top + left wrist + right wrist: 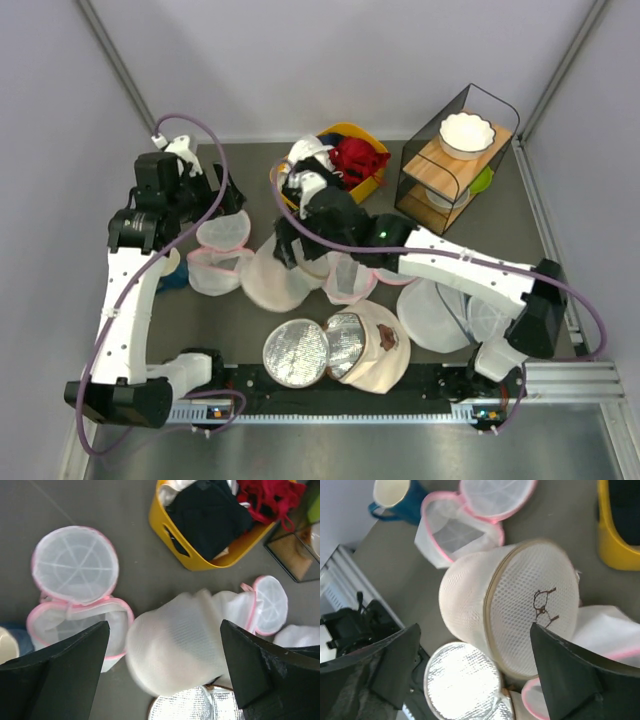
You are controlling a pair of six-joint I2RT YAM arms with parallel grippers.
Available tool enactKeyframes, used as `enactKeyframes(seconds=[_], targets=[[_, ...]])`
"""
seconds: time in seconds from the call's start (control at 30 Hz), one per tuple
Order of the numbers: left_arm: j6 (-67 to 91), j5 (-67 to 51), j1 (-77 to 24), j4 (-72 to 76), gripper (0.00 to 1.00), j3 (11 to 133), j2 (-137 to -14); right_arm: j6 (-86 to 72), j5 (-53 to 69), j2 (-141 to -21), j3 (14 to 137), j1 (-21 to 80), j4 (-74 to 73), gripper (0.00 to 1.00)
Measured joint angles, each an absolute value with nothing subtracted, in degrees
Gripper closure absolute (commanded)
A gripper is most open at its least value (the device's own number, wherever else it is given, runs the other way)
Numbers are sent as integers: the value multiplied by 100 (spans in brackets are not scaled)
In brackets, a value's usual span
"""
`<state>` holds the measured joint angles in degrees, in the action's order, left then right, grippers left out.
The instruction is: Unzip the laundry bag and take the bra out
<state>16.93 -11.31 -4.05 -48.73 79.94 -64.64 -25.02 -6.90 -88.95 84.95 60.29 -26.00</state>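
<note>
the cream mesh laundry bag (520, 605) is falling zipped towards the tabletop (75, 505), pink-trimmed bags (455, 535) and a silver disc (462, 680) crowding it. the left end effector (164, 630) and right end effector (475, 630) are hovering above, spread wide, empty.

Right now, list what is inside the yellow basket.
In the yellow basket: a black garment in the middle, a red garment beside it, white fabric at the edge. Whatever lies beneath them is covered.

Dark grey table (232, 322), laundry bag (470, 600), pink-trimmed bags (75, 565), yellow bin (200, 560), wire shelf (432, 158)
</note>
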Motion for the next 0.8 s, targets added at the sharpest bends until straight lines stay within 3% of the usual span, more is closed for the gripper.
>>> enactKeyframes(seconds=[0.23,0.5,0.67,0.73,0.8], targets=[[1798,-340,-303,-4910,2,7797,-6425,-2204,-255,-9198,8643,6141,-2637,1],[2504,-867,-532,-4797,4,6427,-6246,-2303,-652,-7841,7561,4757,-2630,1],[3452,-685,-1055,-5035,9,5522,-5682,-2294,-812,-7352,7199,4689,-2639,1],[3791,-552,-1210,-5074,14,5312,-5400,-2296,-810,-7382,7199,4700,-2635,1],[4056,-508,-1291,-5048,43,5140,-5207,-2307,-781,-7481,7199,4700,-2635,1]])
